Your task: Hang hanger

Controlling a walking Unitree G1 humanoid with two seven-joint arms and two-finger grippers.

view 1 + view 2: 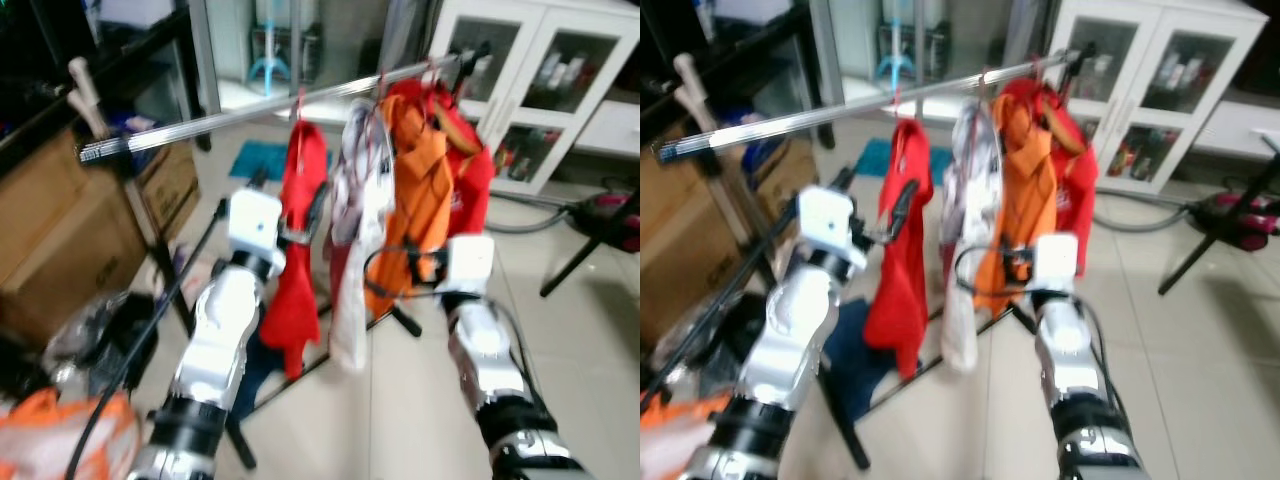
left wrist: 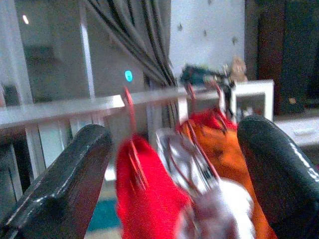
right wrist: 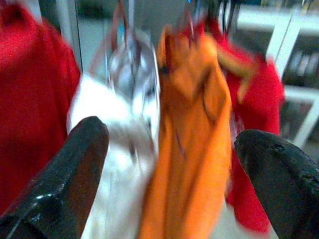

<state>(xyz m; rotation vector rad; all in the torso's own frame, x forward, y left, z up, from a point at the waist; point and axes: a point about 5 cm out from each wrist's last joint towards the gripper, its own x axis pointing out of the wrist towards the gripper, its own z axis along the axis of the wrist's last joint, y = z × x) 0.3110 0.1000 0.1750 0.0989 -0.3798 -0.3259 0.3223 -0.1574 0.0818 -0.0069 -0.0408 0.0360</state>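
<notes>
Red garment's hanger (image 2: 130, 107) beyond open left end effector (image 2: 172, 174)

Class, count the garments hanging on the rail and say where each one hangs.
4 on the rail: a red one nearest the robot's left, a white one next, an orange one, then another red one at the far right. Others may hide behind them.

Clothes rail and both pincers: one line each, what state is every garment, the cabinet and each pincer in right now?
Clothes rail: tilted, its right end higher.
Red garment: hung on the rail by a red hook, apart from the others.
White garment: hung, bunched against the orange one.
Orange garment: hung.
Far red garment: hung at the rail's right end.
White cabinet: glass doors shut.
Left pincer: open, holding nothing.
Right pincer: open, holding nothing.
</notes>
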